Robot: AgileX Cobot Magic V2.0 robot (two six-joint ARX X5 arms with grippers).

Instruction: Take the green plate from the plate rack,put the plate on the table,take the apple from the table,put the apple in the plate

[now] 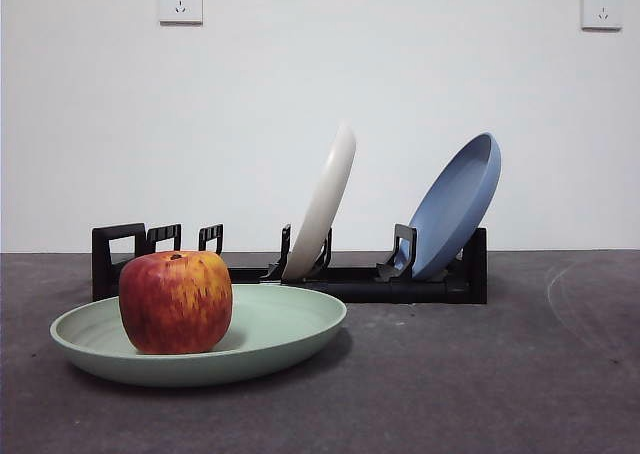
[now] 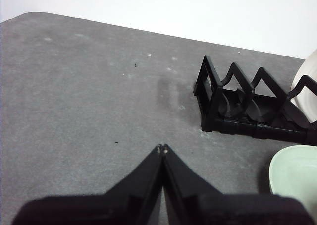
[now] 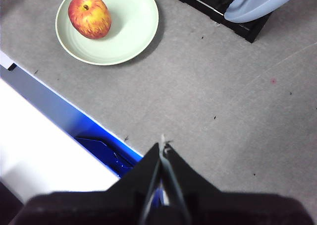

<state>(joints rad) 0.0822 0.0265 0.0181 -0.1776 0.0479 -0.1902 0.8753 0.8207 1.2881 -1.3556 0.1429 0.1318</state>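
**Apple on the green plate, both arms clear**

We see the green plate (image 1: 285, 336) flat on the table (image 1: 480, 374), just in front of the plate rack (image 1: 350, 279), with the apple (image 1: 176, 302) toward its 9 o'clock side. Open table lies at 3 o'clock. The cream-white plate (image 1: 325, 199) and blue plate (image 1: 455, 206) lean in the rack. No writing is readable. The left end effector (image 2: 162, 148) and right end effector (image 3: 163, 146) are pressed together, holding nothing, above bare table.

The left arm's black two-jawed gripper (image 2: 162, 148) hangs above the dark grey surface with its jaws pressed together, tips meeting, holding nothing. The right arm's black two-jawed gripper (image 3: 164, 146) is likewise closed and empty. Neither arm appears in the front view.
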